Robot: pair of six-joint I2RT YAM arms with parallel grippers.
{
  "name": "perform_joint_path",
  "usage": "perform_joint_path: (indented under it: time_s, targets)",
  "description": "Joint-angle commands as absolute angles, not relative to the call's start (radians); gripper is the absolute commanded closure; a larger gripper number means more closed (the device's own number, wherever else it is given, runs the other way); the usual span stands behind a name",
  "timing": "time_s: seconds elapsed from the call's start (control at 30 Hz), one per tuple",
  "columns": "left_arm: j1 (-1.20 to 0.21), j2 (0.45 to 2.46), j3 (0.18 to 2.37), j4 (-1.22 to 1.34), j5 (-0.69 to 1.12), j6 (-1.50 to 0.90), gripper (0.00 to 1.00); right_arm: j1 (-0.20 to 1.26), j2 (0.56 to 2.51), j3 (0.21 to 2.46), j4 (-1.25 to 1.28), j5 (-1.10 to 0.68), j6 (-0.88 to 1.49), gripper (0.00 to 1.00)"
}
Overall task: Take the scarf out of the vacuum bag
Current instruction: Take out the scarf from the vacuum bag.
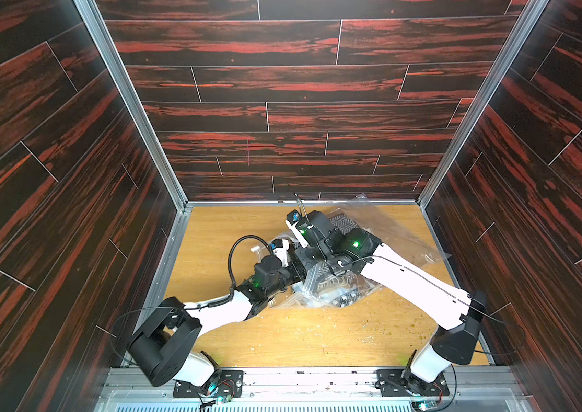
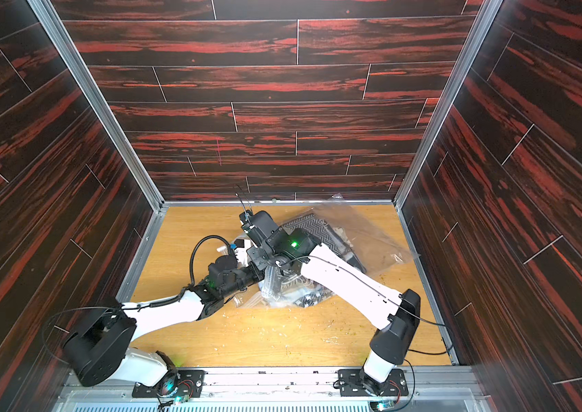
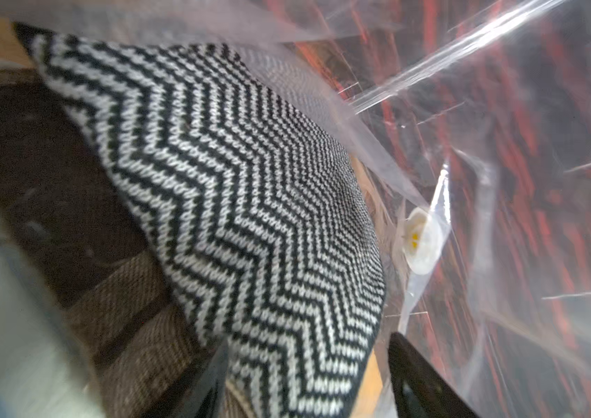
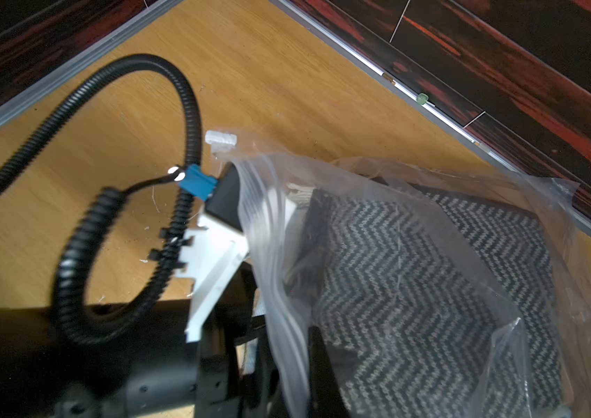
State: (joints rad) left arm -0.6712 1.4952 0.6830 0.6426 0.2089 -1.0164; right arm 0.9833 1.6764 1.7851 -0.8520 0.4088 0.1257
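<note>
Scarf (image 3: 250,217) inside vacuum bag (image 4: 431,173), mouth open, pull-out left to do, we judge: our L claw (image 3: 308,347) gapes astride a fold; R claw (image 4: 286,362) apparently clamps the bag.

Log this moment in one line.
left end effector: inside bag, open, astride scarf edge | right end effector: shut on bag rim | scarf: not yet out

Both top views are evenly bright and sharp; the side walls (image 1: 33,178) splay with wide-angle stretch at 3 and 9 o'clock. Left wrist view: hard glare streak across the vacuum bag (image 3: 449,58) at 1 o'clock, foreground mush at 8. Right wrist view: cable (image 4: 66,275) ridges visible at 8 o'clock.
</note>
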Motion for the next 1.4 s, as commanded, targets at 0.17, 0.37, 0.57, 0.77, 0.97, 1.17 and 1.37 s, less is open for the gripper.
perform_joint_path:
  time_s: [0.17, 0.37, 0.57, 0.77, 0.97, 1.17, 1.37]
  targets:
    - [-0.599, 1.58, 0.725, 0.648, 0.29, -1.037, 0.32, 0.989, 1.636, 1.788, -0.842, 0.41, 0.149, 1.0]
    - [-0.577, 1.61, 0.732, 0.667, 0.307, -1.038, 0.32, 0.995, 1.641, 1.778, -0.851, 0.414, 0.158, 1.0]
    - [-0.569, 1.678, 0.801, 0.684, 0.345, -1.042, 0.32, 0.999, 1.648, 1.764, -0.845, 0.418, 0.16, 1.0]
    - [-0.567, 1.747, 0.846, 0.728, 0.375, -1.065, 0.33, 0.999, 1.656, 1.761, -0.851, 0.426, 0.161, 1.0]
    - [-0.567, 1.802, 0.858, 0.741, 0.401, -1.082, 0.46, 0.999, 1.664, 1.776, -0.866, 0.447, 0.168, 1.0]
    - [-0.568, 1.759, 0.864, 0.741, 0.41, -1.066, 0.77, 0.997, 1.691, 1.801, -0.889, 0.486, 0.184, 1.0]
    - [-0.568, 1.571, 0.85, 0.659, 0.374, -0.993, 0.9, 0.987, 1.727, 1.846, -0.922, 0.53, 0.191, 1.0]
